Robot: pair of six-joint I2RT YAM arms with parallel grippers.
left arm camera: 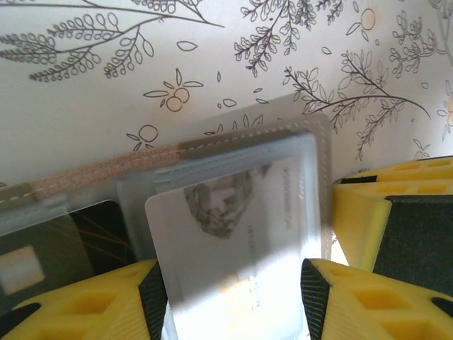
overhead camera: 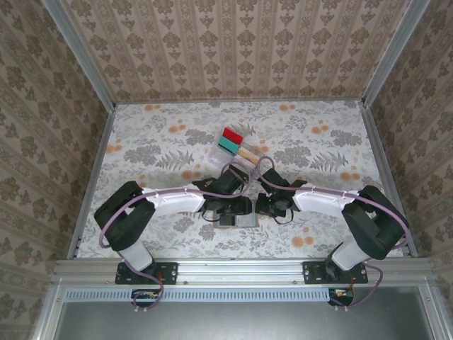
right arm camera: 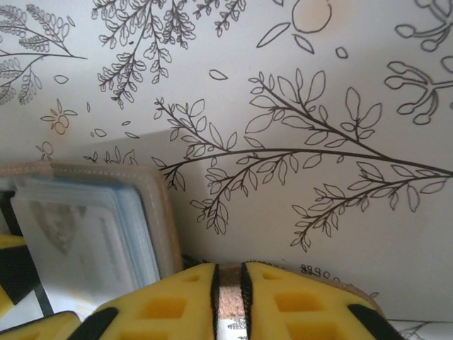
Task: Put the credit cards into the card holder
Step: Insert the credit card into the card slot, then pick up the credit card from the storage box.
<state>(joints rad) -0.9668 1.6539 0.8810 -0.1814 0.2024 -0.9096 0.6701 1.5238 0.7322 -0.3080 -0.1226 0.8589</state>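
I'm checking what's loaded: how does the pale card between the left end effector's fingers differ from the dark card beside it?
The pale silvery plastic card carries a grey portrait-like print; the dark plastic card has thin gold lines and a pale square. The pale one lies between the fingers of the left end effector; the dark one lies outside them, in the neighbouring panel. Both lie flat in the open grey-brown fabric wallet.

Bench (overhead camera: pixel 318 142): pale cover printed with grey foliage and orange blossoms. Clear plastic slotted rack (overhead camera: pixel 219 157) stands on it at mid-depth, near centre. Walls (overhead camera: pixel 233 49) on three sides carry beige damask wallpaper. Aluminium frame posts (overhead camera: pixel 79 51) rise at the rear corners. An aluminium rail (overhead camera: pixel 241 269) runs along the near edge.
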